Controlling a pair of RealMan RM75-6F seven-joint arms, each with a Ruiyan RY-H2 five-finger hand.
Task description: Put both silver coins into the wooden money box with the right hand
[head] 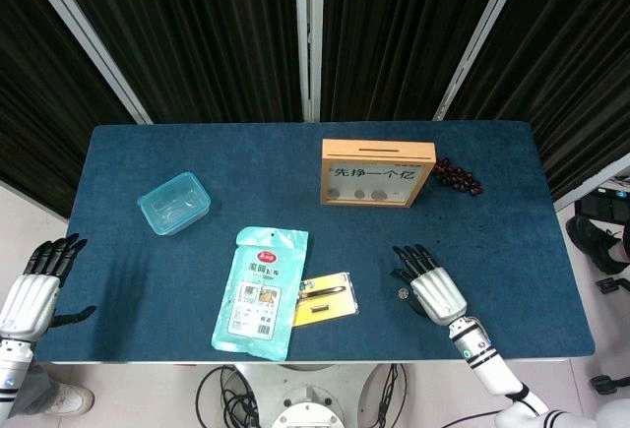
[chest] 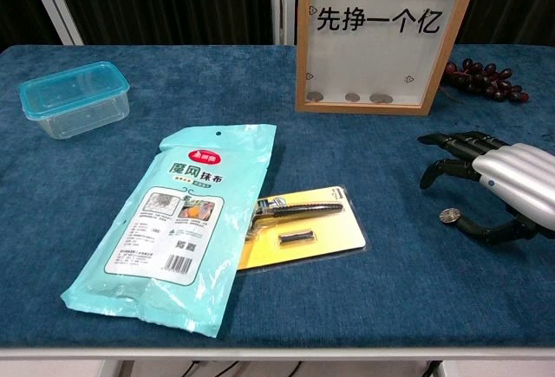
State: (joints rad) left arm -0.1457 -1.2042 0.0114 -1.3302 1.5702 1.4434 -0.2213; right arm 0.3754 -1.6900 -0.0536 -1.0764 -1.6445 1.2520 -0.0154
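Note:
One silver coin rests on the tip of my right thumb; in the head view the coin is just left of my right hand. My right hand hovers palm down at the table's right front. Its fingers are raised and spread above the coin, and the thumb tip sits right under it. The hand grips nothing. The wooden money box stands upright at the back, with three coins at the bottom behind its clear front. My left hand hangs open off the table's left front edge.
A teal wipes packet and a yellow razor card lie left of my right hand. A clear teal-rimmed container is at the left. Dark grapes lie right of the box.

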